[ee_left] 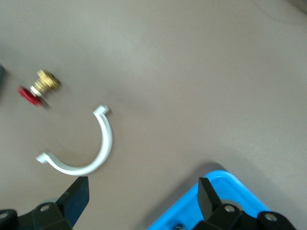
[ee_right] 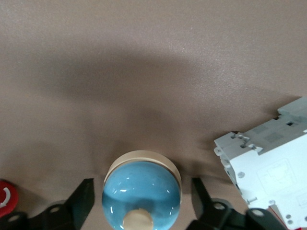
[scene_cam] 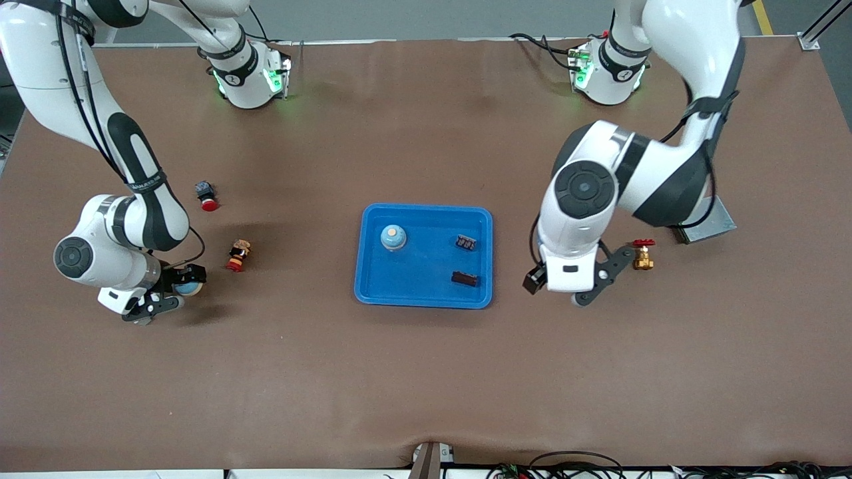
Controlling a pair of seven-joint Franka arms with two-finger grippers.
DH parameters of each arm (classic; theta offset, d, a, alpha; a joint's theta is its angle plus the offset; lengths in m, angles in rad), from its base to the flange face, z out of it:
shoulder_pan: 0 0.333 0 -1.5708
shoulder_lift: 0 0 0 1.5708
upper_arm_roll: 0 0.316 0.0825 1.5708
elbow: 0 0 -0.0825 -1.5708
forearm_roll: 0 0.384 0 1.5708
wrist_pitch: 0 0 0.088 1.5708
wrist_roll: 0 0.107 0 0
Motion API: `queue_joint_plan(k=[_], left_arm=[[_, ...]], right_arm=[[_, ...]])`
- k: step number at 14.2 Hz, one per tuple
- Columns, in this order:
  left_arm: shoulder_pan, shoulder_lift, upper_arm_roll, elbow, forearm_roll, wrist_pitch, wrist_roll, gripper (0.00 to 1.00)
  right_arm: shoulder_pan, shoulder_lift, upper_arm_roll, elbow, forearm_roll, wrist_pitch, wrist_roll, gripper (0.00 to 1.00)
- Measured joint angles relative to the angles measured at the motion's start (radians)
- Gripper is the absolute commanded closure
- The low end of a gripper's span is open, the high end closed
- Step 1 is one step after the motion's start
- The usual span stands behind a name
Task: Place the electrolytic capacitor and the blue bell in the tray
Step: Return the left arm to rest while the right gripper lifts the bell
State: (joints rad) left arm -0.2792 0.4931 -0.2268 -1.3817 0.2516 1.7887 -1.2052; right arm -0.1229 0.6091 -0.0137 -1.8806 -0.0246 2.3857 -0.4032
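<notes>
One blue bell [scene_cam: 393, 237] is already set in the tray [scene_cam: 373, 293] at its ten o'clock corner beside two dark parts [scene_cam: 466, 243], while a second bell [ee_right: 142, 191], on the tabletop [scene_cam: 426, 372] at the tray's nine o'clock, is bracketed but not yet gripped by the parted right end effector [ee_right: 140, 184], and the left end effector [ee_left: 142, 184] is moving spread and empty at the tray's three o'clock.

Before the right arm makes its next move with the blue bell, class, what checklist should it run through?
1. Centring: blue bell sits between the right gripper fingers: ok.
2. Grip: fingers pressed on the bell: not ok, gaps show on both sides.
3. Clearance: circuit breaker apart from the fingers: ok, though close.
4. Room: bare floor in the tray: ok.
5. Other arm: left gripper open, moves over the table beside the tray: ok.
6. Capacitor in tray: cannot tell; two dark parts lie there.
</notes>
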Motion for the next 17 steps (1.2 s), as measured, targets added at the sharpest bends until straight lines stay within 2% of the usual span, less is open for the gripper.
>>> queue_joint_plan(k=[3, 8, 13, 17], left_arm=[[0.089, -0.060, -0.002, 0.000, -0.027, -0.087, 0.192, 0.00], [0.185, -0.172, 0.000, -0.001, -0.044, -0.217, 0.573, 0.00], [0.309, -0.280, 0.002, -0.002, -0.067, -0.255, 0.787, 0.00], [0.348, -0.341, 0.014, -0.010, -0.111, -0.285, 0.919, 0.00]], right_arm=[[0.000, 0.000, 0.000, 0.002, 0.000, 0.000, 0.000, 0.79], [0.000, 0.000, 0.003, 0.010, 0.000, -0.026, 0.000, 0.80], [0.006, -0.036, 0.016, 0.159, 0.000, -0.324, 0.061, 0.80], [0.098, -0.085, 0.027, 0.278, 0.001, -0.521, 0.297, 0.80]])
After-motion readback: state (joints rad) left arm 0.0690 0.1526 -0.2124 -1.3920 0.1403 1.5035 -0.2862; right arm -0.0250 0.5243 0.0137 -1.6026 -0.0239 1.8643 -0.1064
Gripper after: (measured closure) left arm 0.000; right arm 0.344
